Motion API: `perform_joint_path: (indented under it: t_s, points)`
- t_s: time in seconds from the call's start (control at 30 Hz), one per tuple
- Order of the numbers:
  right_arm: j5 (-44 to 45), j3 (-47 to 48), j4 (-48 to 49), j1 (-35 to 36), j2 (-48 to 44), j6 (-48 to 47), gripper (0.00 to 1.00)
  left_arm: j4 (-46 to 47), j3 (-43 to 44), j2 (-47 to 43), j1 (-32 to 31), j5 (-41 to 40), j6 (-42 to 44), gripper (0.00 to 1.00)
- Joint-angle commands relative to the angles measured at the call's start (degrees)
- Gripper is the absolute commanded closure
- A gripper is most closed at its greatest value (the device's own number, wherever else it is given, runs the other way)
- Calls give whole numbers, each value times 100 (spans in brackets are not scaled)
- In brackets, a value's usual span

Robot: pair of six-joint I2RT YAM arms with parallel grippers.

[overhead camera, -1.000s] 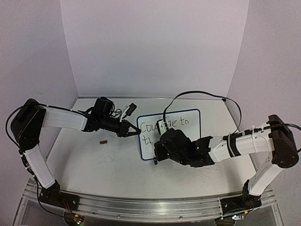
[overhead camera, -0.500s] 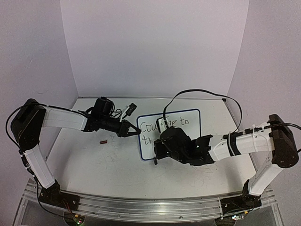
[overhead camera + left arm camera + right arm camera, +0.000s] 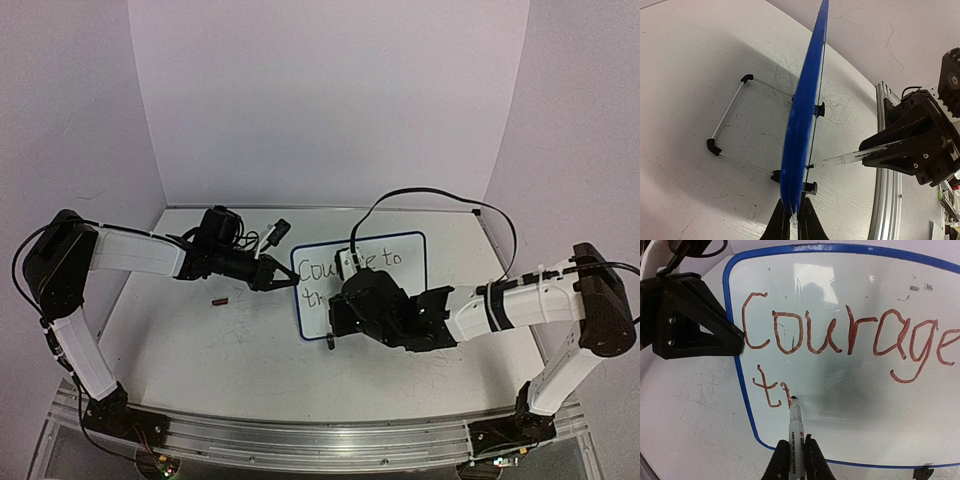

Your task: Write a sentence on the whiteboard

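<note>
Whiteboard [image 3: 412,272] stands on edge in the middle of the table, between my two hands, with its written face turned toward the right hand.

Starting on the left, my left gripper [image 3: 792,223] is pinched narrow on the board's left edge. In that wrist view the thin blue frame [image 3: 804,115] rises straight out of the fingertips, seen edge-on. To the left of the grip, behind the board, the wire stand [image 3: 729,112] rests its black feet on the tabletop. On the near side of the left wrist in the overhead view, a small reddish piece [image 3: 220,299] lies loose on the table [image 3: 200,350], apart from everything else. I cannot tell what it is.

Across the board face, the sentence [image 3: 840,332] runs in reddish-brown marker. The top line reads "Courage" in the right wrist view, and overhead I can make out "to" after it. Below, near the left edge, the second line has only a "t" and the start of a second letter.

On the right, my right gripper [image 3: 794,462] is closed tight on the marker [image 3: 796,432], which points straight ahead out of the fingers. Its tip touches the board partway up the right side of that second letter, directly ahead of the hand. The left hand's black fingertip sits on the frame up and to the left of the marker tip, about level with the "C". A black cable [image 3: 430,197] loops up behind the right wrist.
</note>
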Motion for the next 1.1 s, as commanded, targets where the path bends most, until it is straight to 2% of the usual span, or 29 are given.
perform_joint_path:
  t_s: [0.0, 0.27, 0.47, 1.07]
  points:
    - [393, -88, 162, -148, -271, 33, 100, -430, 122, 16, -125, 13, 258, 100]
    - [-235, -563, 678, -140, -710, -221, 100, -444, 110, -13, -125, -11, 264, 100]
    - [-356, -389, 679, -140, -498, -286, 100, -450, 120, 3, -125, 26, 260, 100]
    - [152, -107, 410, -150, -174, -250, 100, -457, 121, 1, -125, 18, 278, 100]
